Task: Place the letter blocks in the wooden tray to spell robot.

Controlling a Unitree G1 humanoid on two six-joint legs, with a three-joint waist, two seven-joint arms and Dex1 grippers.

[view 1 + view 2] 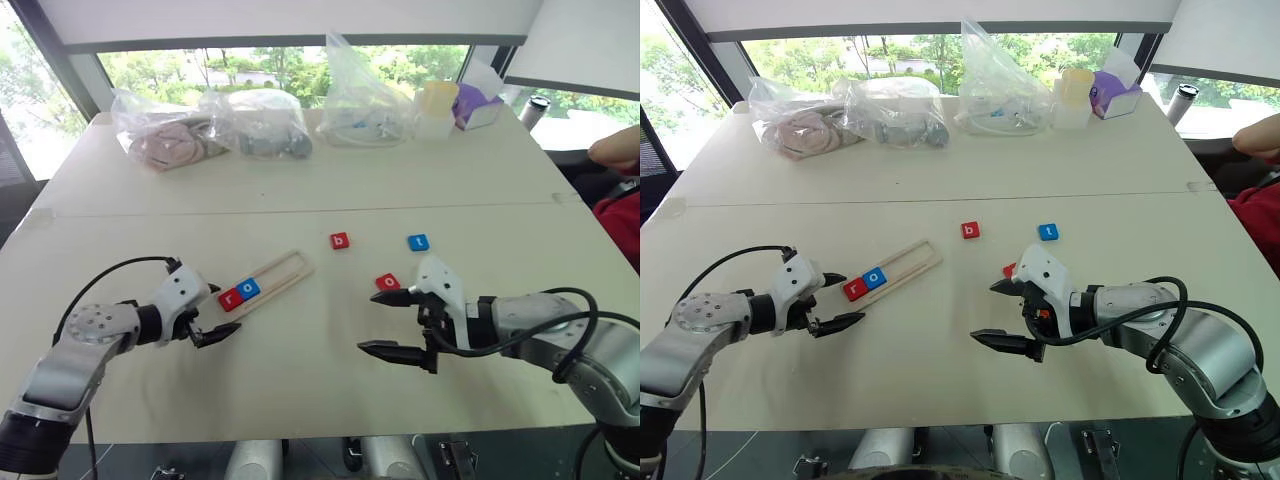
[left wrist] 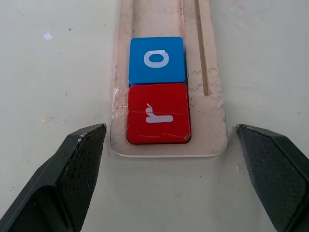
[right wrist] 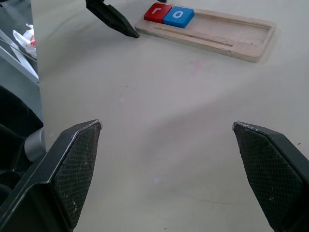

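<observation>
Left wrist view looked along the left gripper (image 2: 169,159), whose two black fingers stood wide apart and held nothing, one to each side of the near end of the tray (image 2: 212,121). Just ahead of the fingertips, in that end of the tray, lay the red r block (image 2: 158,114), and touching it on the far side the blue o block (image 2: 157,60); beyond them the tray ran on bare. From the head, the same gripper hovered low over the bench (image 1: 300,370), right at the tray's near end, with the tray slanting away from it.

Across from it the right gripper (image 1: 385,322) also stood wide and empty, its fingers aimed toward the left gripper and the tray, well apart from both. Just behind its upper finger lay the red o block (image 1: 387,282), partly hidden in the right eye view. Farther off, beyond that gripper, the blue t block (image 1: 418,242) sat on the bench, and the red b block (image 1: 340,240) lay beside it, between the t and the tray's far end.

Far past both grippers, along the bench's back edge, stood clear plastic bags (image 1: 260,120), a yellow-lidded cup (image 1: 436,108) and a purple box (image 1: 478,105).
</observation>
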